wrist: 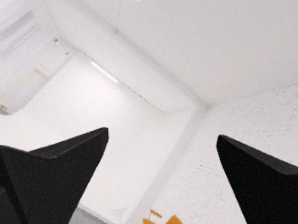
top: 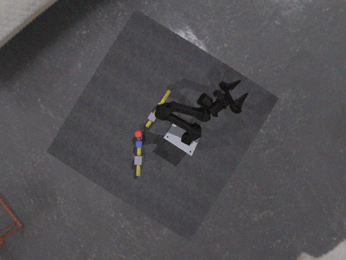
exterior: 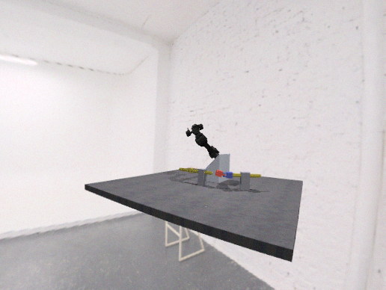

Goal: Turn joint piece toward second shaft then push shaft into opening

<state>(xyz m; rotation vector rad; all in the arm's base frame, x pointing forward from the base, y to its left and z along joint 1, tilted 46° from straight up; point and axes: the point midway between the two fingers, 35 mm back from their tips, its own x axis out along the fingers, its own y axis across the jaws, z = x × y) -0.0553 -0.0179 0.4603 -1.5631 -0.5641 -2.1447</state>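
A red joint piece (top: pixel 138 134) (exterior: pixel 219 173) sits hinged on the blue piece (top: pixel 139 144) (exterior: pixel 229 175) at the end of the first yellow shaft (top: pixel 138 170) (exterior: pixel 255 176), which is fixed in a grey block (top: pixel 138 160) (exterior: pixel 244 181). The second yellow shaft (top: pixel 165 96) (exterior: pixel 187 170) runs at an angle through another grey block (top: pixel 151 116) (exterior: pixel 201 177). Its near end stands a short gap from the red piece, not inside it. My gripper (top: pixel 244 86) (wrist: pixel 162 137) is open and empty, raised high and far from both shafts. The red piece's opening is too small to see clearly.
My arm (top: pixel 185 108) (exterior: pixel 202 140) passes above part of the second shaft in the top view. Its light grey base mount (top: pixel 179 144) (exterior: pixel 224 164) stands beside the shafts on the dark table (top: pixel 100 110) (exterior: pixel 239 209).
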